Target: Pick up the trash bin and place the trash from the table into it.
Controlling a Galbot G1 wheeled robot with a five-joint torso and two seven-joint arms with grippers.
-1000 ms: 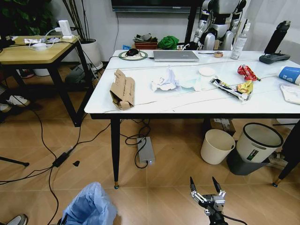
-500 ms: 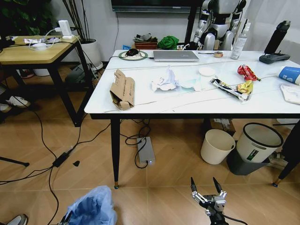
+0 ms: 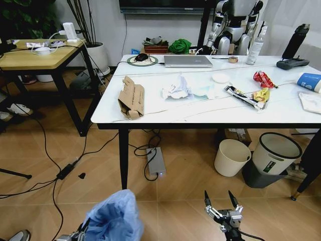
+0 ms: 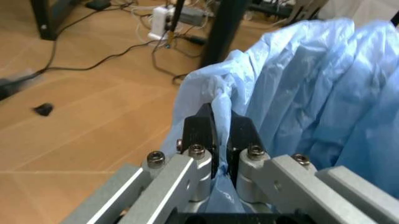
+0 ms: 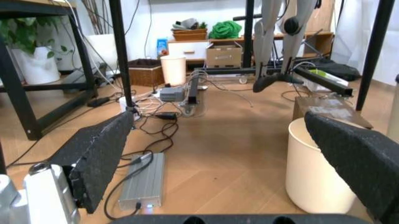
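Note:
The trash bin [image 3: 116,218], lined with a crinkly light-blue bag, hangs low at the front left of the head view. My left gripper [image 4: 218,122] is shut on a fold of that bag [image 4: 311,88] at the rim. On the white table [image 3: 200,114] lie torn cardboard [image 3: 131,97], crumpled white paper [image 3: 176,88], a black-silver wrapper [image 3: 239,93], a yellow wrapper [image 3: 261,94], a red wrapper [image 3: 263,78], a flat white packet [image 3: 312,101] and a blue-and-white cup [image 3: 310,80]. My right gripper [image 3: 220,200] stands open near the floor in front of the table, holding nothing.
A cream bucket [image 3: 232,156] and a white bin with black rim [image 3: 276,153], set in a dark-grey one, stand under the table's right side. A power brick [image 3: 156,161] and cables lie on the floor. A laptop [image 3: 188,60] is at the table's back; a wooden desk [image 3: 35,56] stands left.
The blue-bagged bin has risen and shifted right, toward the table's front leg, with my left gripper holding it. The right gripper has stayed put.

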